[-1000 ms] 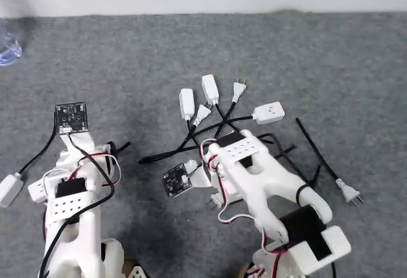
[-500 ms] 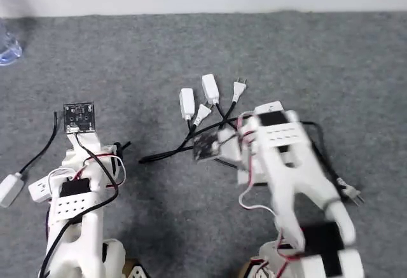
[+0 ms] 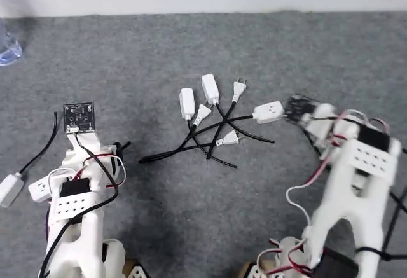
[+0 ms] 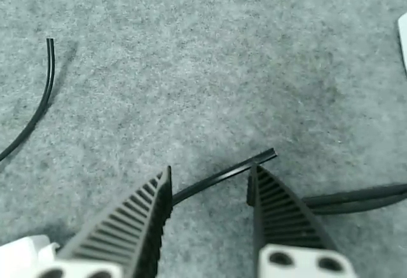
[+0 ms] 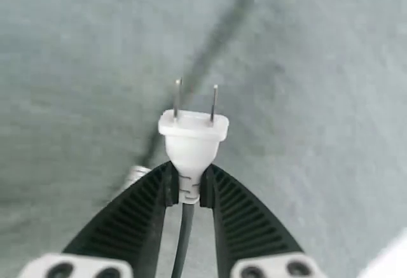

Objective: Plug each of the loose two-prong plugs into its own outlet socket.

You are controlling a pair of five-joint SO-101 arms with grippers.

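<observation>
Grey felt tabletop [image 3: 191, 227].

Centre of the high view: a knot of black cords [image 3: 210, 139] crossing over one another. Three white sockets [image 3: 186, 102] and two loose plugs [image 3: 239, 90] fan along its upper side. A third plug [image 3: 227, 139] lies in the middle of the knot.

Right claw [image 5: 189, 179] is clamped on the neck of a white two-prong plug [image 5: 193, 135], prongs pointing away from the wrist. From above, the right arm's tip sits at centre right, just right of the rightmost socket [image 3: 268, 112]. The arm's own wrist covers the held plug there.

Left claw [image 4: 210, 186] is apart, low over the tabletop. A loose cord end [image 4: 222, 175] lies across the gap between its fingers; contact cannot be told. That arm is at lower left from above.

Left edge: a white corded block [image 3: 9, 189], cut by the frame. A second block [image 3: 38, 190] is half behind the left arm; their faces are unreadable.

Upper left corner: a clear object [image 3: 6, 46], cut off.
</observation>
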